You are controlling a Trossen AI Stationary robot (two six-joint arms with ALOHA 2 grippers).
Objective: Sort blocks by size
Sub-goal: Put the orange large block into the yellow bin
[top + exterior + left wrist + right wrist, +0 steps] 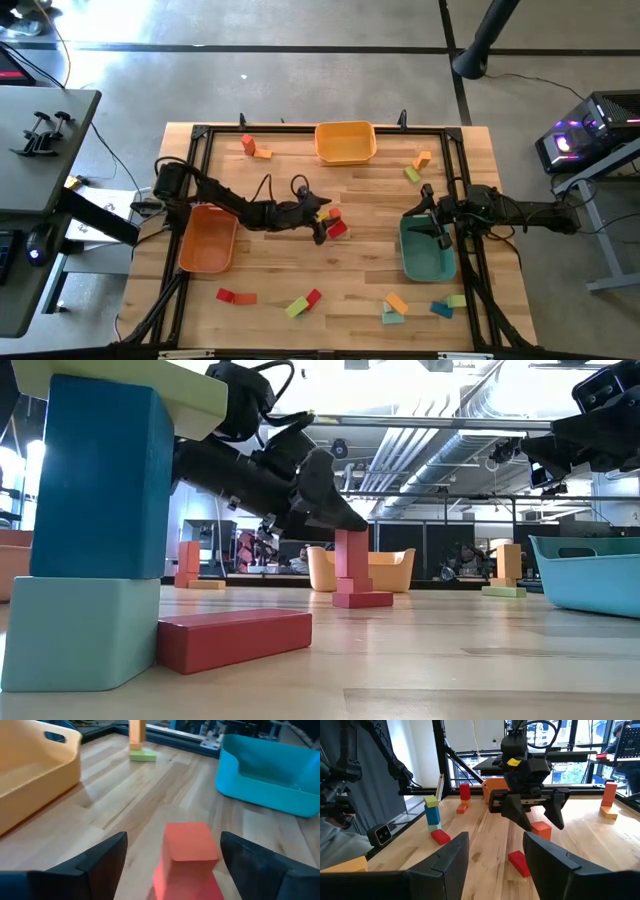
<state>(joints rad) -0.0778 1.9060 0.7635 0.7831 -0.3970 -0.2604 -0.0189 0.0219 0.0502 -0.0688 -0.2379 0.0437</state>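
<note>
In the middle of the table, my left gripper [325,225] stands open, a finger on either side of a red cube [190,845] without touching it. A second red piece [338,230] lies on the wood close by the cube. Seen from the right wrist, the left gripper [535,820] slants down over the cube [541,830]. My right gripper [425,218] waits open and empty over the teal tray [427,250]. Other blocks lie scattered near the far and near edges.
An orange tray [207,240] sits at the left and a yellow tray [345,140] at the far middle. Block pairs lie at the far left [250,147], far right [417,167] and along the near edge [303,303] [394,307]. A black frame rail [300,130] borders the table.
</note>
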